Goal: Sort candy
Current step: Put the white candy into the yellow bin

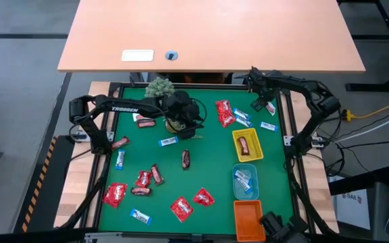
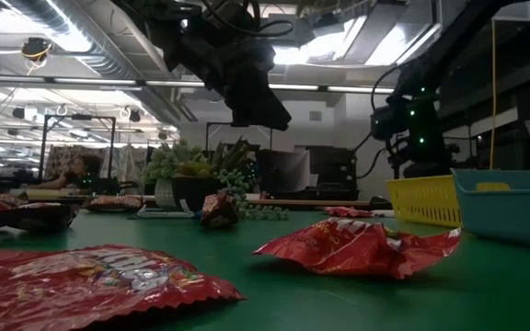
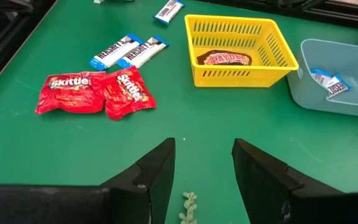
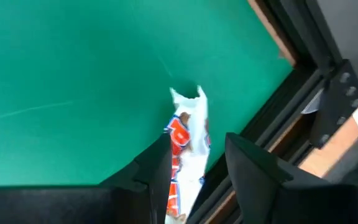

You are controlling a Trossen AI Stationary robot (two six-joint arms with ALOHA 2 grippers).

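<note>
High view: a green table (image 1: 208, 177) strewn with candy. The left gripper (image 1: 196, 123) hangs above the table's far middle, next to a small green plant (image 1: 159, 87); its fingers (image 3: 160, 168) stand apart with nothing between them. Beyond them lie two red Skittles packets (image 3: 95, 92), three blue-and-white bars (image 3: 129, 51), and a yellow basket (image 3: 241, 50) holding a brown bar (image 3: 224, 59). A light blue tray (image 3: 344, 93) holds blue-and-white wrappers; an orange tray (image 1: 248, 217) sits at the near edge. The right gripper (image 1: 258, 101) is at the far right corner, its fingers (image 4: 151, 168) on either side of a white-and-orange wrapper (image 4: 188, 134); whether they clamp it cannot be told.
</note>
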